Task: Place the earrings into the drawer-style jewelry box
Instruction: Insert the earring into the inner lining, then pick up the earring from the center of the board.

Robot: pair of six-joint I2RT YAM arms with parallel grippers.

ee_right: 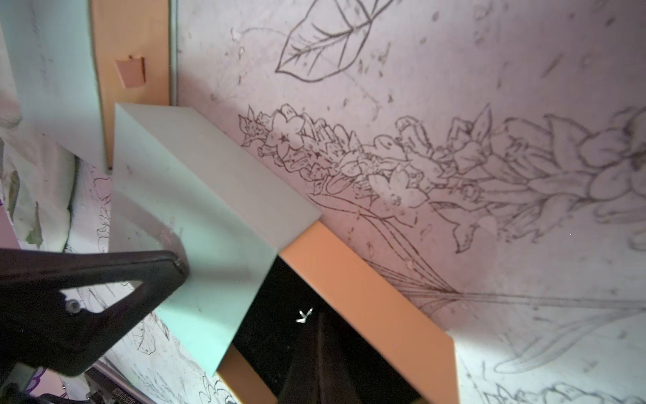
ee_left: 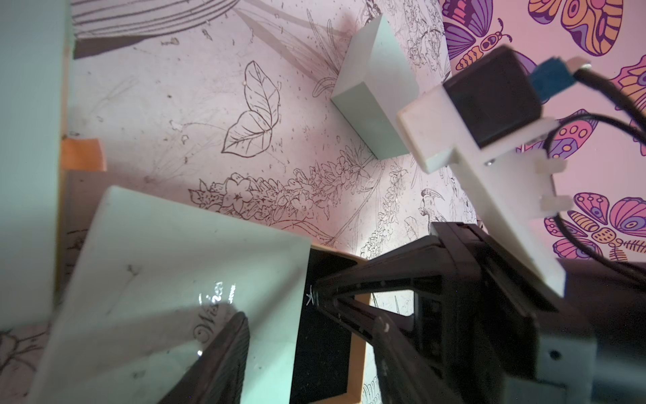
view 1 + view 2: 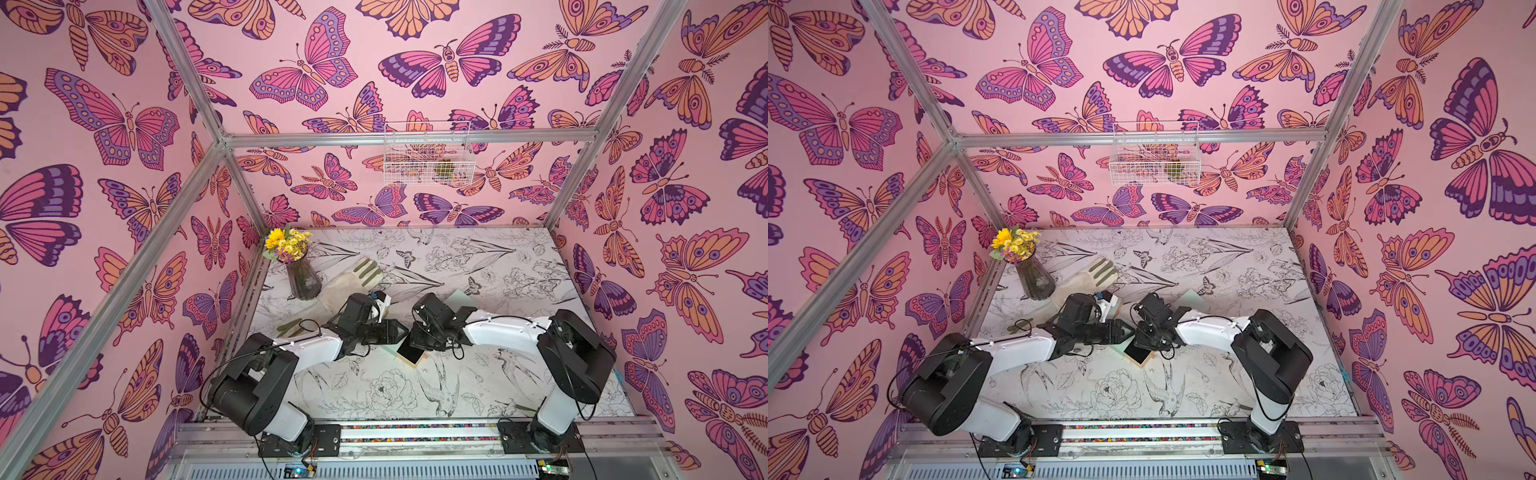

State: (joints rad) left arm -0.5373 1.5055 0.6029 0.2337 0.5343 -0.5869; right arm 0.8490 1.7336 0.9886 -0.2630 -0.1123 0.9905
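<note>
Fingers of the right gripper [image 2: 316, 299] are pressed fully together, tip down inside the open drawer [image 1: 367, 290]. Small silver star-shaped earring [image 1: 304, 316] sits right at that tip, over the drawer's black lining [image 1: 272, 314]; same spot in the left wrist view [image 2: 309, 298]. Touching or just beside the tip. Can't tell if it is pinched or lying loose on the lining.

Drawer stands partway out of the jewelry box's mint sleeve [image 2: 157, 262], tan walls showing, on the floral table [image 3: 374, 395] mid-scene between both arms.

Left gripper [image 3: 400, 331] is at the sleeve end of the box, facing the right one. One left finger [image 2: 227, 349] lies flat on the sleeve's top face, well apart from the earring. Other left finger is hidden, so grip can't be told, but the gripper is partly open.

Second mint block [image 2: 377, 94] lies apart on the table, behind the right arm.
</note>
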